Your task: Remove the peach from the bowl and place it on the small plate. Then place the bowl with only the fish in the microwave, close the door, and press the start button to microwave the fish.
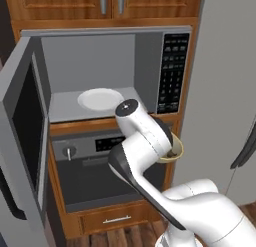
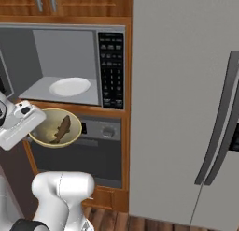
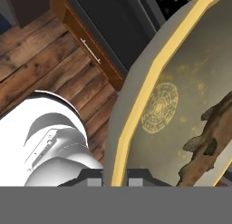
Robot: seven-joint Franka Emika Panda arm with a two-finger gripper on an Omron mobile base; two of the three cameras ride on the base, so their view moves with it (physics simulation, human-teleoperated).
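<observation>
The gripper (image 3: 113,180) was clamped on the rim of the bowl (image 2: 46,132) (1 fish (image 2: 61,129) inside), held below the open microwave (image 2: 70,66). Best to lift it level, clearing the sill, then slide it onto the turntable (image 2: 70,86).

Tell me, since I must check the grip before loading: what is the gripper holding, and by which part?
The gripper is shut on the rim of the bowl, with the fish inside.
</observation>
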